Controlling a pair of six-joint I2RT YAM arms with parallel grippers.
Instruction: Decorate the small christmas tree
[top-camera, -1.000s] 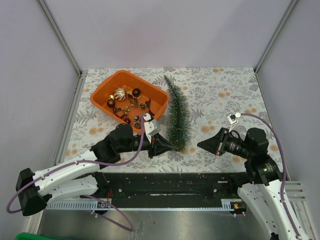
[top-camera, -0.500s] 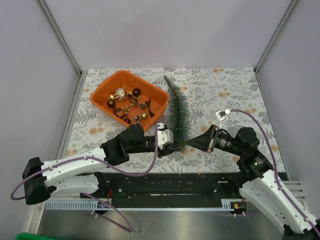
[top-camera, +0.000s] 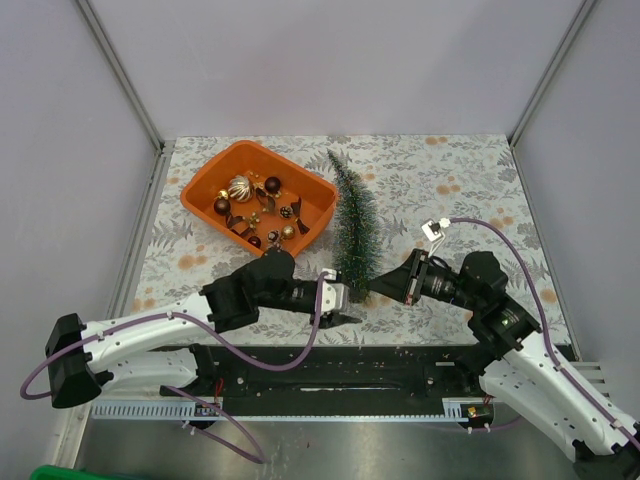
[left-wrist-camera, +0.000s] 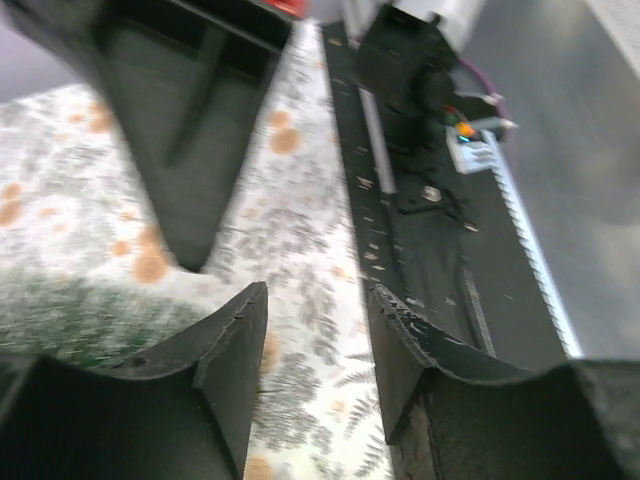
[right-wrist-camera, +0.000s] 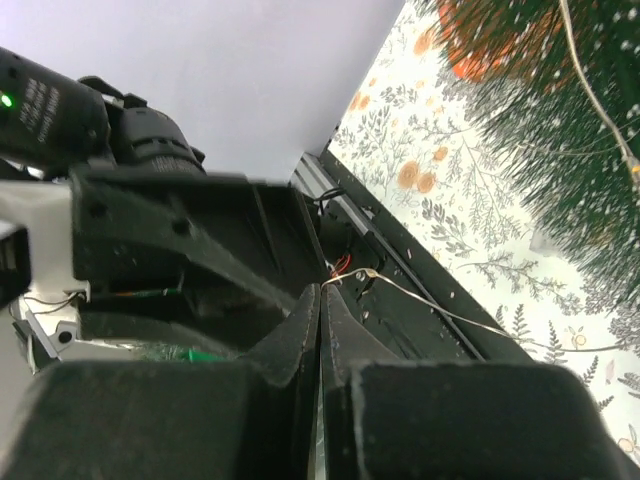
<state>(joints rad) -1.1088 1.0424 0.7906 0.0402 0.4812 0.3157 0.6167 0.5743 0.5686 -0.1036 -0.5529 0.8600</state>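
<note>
The small christmas tree (top-camera: 353, 225) lies flat on the floral cloth with its tip pointing away and its round base toward the arms. It also shows as green bristles in the right wrist view (right-wrist-camera: 560, 150) and at the left edge of the left wrist view (left-wrist-camera: 60, 315). My right gripper (top-camera: 372, 291) sits at the tree's base, shut (right-wrist-camera: 321, 287) on a thin light wire (right-wrist-camera: 420, 297) that trails back to the tree. Just left of the base and nearer the arms, my left gripper (top-camera: 348, 310) stands open (left-wrist-camera: 317, 292), only cloth between its fingers.
An orange tray (top-camera: 210, 168) with several baubles (top-camera: 240, 188) and small ornaments stands left of the tree's top half. A black rail (top-camera: 330, 375) runs along the near table edge. Grey walls close in the left, right and far sides.
My left gripper has slid slightly right, drawn back toward the near edge, and opened. My right gripper has moved left up to the base, still shut.
</note>
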